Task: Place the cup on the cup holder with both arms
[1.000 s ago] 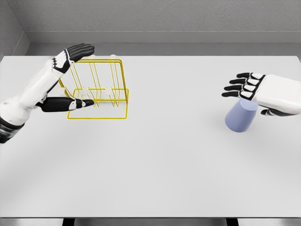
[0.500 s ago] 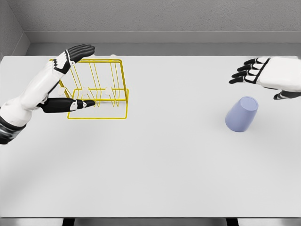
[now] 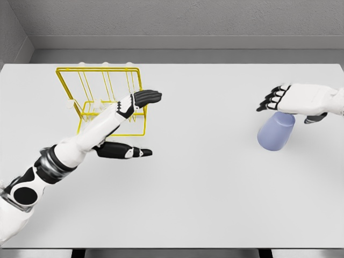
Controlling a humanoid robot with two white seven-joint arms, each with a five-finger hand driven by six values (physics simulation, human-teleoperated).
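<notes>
Cup holder far left on table — cup right.

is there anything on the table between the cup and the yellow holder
Only the robot's own left hand: it reaches out open just right of the yellow cup holder, on the side facing the cup. Otherwise the white table between them is bare. The right hand hovers open over the cup.

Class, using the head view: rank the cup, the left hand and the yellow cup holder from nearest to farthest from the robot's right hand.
1. Cup: just under the right hand.
2. Left hand: mid-table, left.
3. Cup holder: far left, behind the left hand.
</notes>
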